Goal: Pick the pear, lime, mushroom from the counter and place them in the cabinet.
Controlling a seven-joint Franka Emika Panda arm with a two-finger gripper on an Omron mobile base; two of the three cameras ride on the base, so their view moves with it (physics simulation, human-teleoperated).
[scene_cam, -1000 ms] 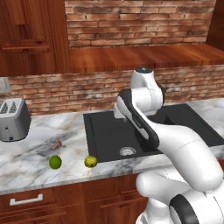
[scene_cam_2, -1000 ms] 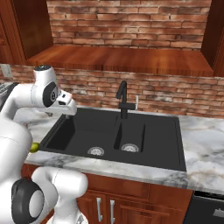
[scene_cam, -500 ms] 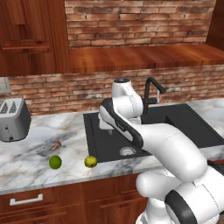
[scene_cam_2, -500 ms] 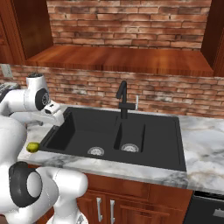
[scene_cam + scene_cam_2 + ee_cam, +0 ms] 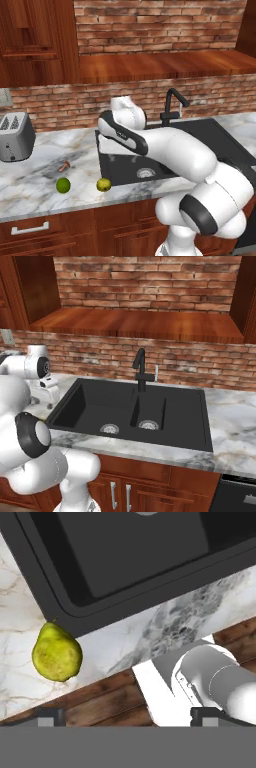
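Observation:
The yellow-green pear lies on the marble counter near its front edge, just left of the black sink. The bright green lime sits to its left, and the tiny brownish mushroom lies behind the lime. My gripper hangs open over the sink's left rim, above and behind the pear, with nothing in it. In the hand view the pear lies left of centre, off to the side of the open gripper. The cabinet with its reddish wooden floor spans the wall above.
A silver toaster stands at the counter's back left. A black faucet rises behind the sink. Drawers with silver handles run below the counter edge. The gripper also shows beside the sink's left wall.
The arm has swung left from over the sink's middle to its left rim, toward the pear. The jaws stayed open and the fruit has not moved.

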